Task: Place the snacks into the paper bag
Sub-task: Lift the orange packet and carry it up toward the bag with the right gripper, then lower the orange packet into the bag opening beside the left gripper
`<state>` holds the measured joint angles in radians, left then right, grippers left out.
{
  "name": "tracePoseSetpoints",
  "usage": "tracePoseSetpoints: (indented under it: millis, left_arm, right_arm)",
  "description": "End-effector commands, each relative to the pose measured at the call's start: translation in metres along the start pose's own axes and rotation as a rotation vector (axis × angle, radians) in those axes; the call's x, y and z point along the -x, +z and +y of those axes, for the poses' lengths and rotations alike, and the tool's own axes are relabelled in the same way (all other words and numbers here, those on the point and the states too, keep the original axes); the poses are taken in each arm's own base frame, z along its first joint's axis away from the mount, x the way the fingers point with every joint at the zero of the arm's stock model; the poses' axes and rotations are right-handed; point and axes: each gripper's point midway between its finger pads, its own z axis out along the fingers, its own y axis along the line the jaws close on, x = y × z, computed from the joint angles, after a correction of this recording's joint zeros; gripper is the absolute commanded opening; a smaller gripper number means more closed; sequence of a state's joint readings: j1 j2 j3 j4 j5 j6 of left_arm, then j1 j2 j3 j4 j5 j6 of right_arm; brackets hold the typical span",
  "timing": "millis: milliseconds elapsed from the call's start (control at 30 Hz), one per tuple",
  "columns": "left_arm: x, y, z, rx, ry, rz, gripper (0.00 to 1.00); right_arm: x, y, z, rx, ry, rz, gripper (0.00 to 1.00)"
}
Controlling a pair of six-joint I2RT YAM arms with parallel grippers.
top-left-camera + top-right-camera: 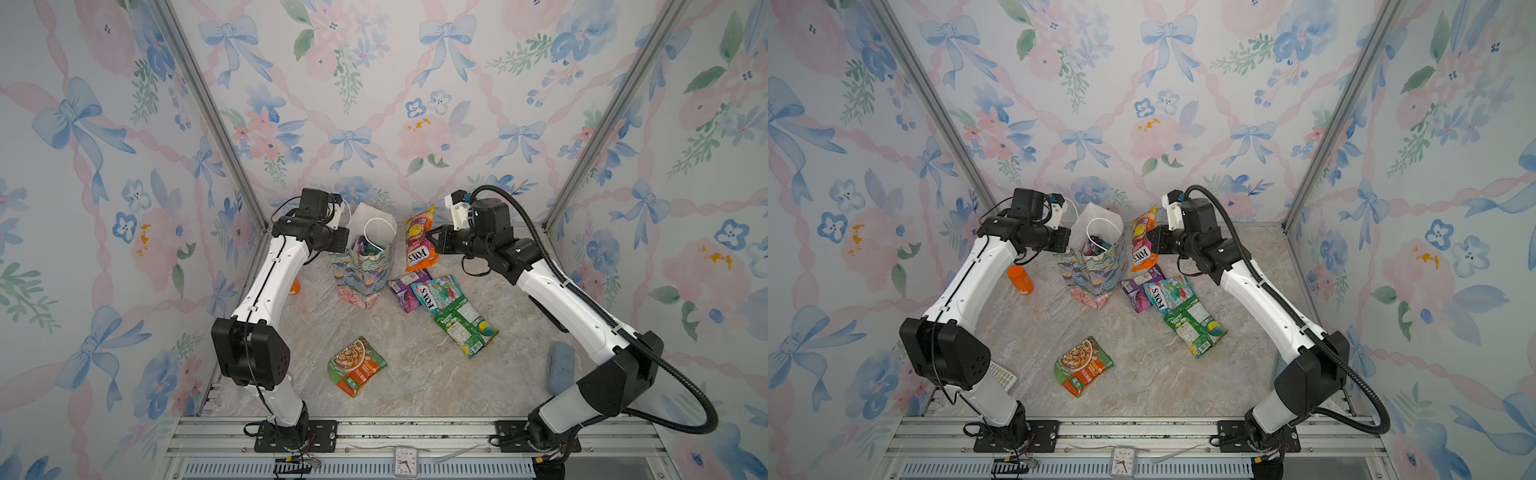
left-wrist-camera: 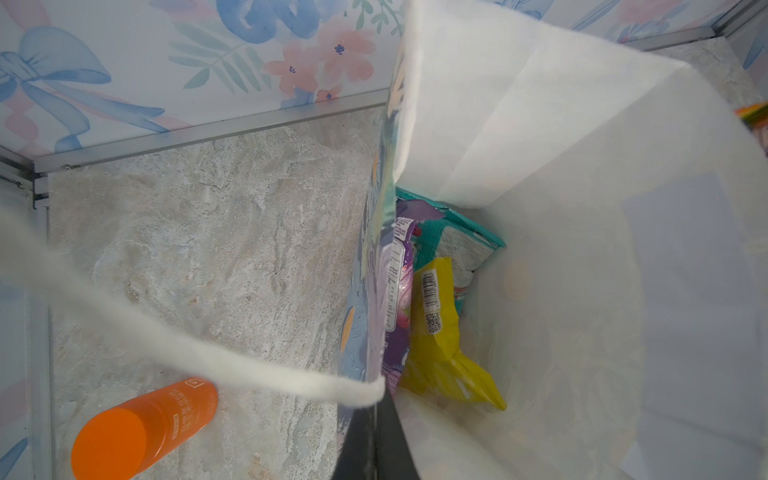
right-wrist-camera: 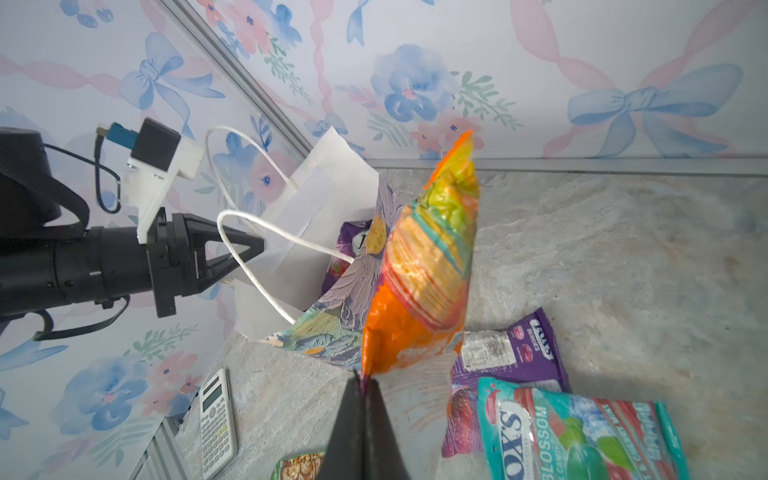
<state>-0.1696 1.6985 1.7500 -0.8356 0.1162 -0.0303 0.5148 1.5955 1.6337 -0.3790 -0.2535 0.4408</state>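
The floral paper bag (image 1: 360,272) stands upright at the back of the table with its mouth open. My left gripper (image 2: 380,409) is shut on the rim of the bag's left wall, beside a white cord handle (image 2: 257,374). Purple, teal and yellow snacks (image 2: 440,324) lie inside. My right gripper (image 3: 365,386) is shut on an orange rainbow-striped packet (image 1: 420,239), held in the air just right of the bag. In both top views purple (image 1: 404,291), teal (image 1: 440,291), green (image 1: 467,328) and noodle-picture (image 1: 356,365) packets lie on the table.
An orange-capped bottle (image 1: 1020,279) lies left of the bag under the left arm. A calculator (image 1: 1003,376) sits by the left arm's base. A blue pad (image 1: 561,368) lies at the right edge. A small clock (image 1: 404,460) rests on the front rail.
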Motion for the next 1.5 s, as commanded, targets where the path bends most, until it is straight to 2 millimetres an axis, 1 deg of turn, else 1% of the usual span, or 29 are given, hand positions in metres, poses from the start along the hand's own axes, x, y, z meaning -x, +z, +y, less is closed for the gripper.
tracePoseSetpoints:
  millis: [0,67,300,467,733,1033,1233,1333,1467]
  left_arm:
    - [-0.01,-0.009,-0.002,-0.014,-0.016,0.022,0.0]
    - [-0.01,-0.009,-0.002,-0.013,-0.017,0.021,0.0]
    - [-0.01,-0.01,-0.002,-0.014,-0.015,0.02,0.0]
    - [-0.011,-0.009,-0.003,-0.017,-0.017,0.024,0.0]
    - [-0.012,-0.009,-0.003,-0.018,-0.016,0.025,0.0]
    - [-0.012,-0.009,-0.004,-0.021,-0.016,0.025,0.0]
    - [-0.012,-0.008,-0.004,-0.021,-0.016,0.026,0.0]
    - [-0.012,-0.009,-0.004,-0.024,-0.016,0.024,0.0]
    - [-0.012,-0.01,-0.004,-0.024,-0.014,0.022,0.0]
  right_arm:
    - [0.037,-0.001,0.009,0.007,-0.057,-0.082,0.0]
    - [0.045,0.008,0.01,0.01,-0.066,-0.086,0.0]
    - [0.081,0.019,0.023,0.025,-0.11,-0.143,0.0]
    - [0.096,0.029,0.028,0.016,-0.147,-0.155,0.0]
    - [0.117,0.035,0.036,0.005,-0.19,-0.192,0.0]
    - [0.126,0.04,0.046,0.012,-0.214,-0.209,0.0]
    - [0.129,0.043,0.061,0.049,-0.22,-0.233,0.0]
    - [0.125,0.049,0.071,0.077,-0.211,-0.232,0.0]
    - [0.114,0.061,0.088,0.114,-0.211,-0.217,0.0]
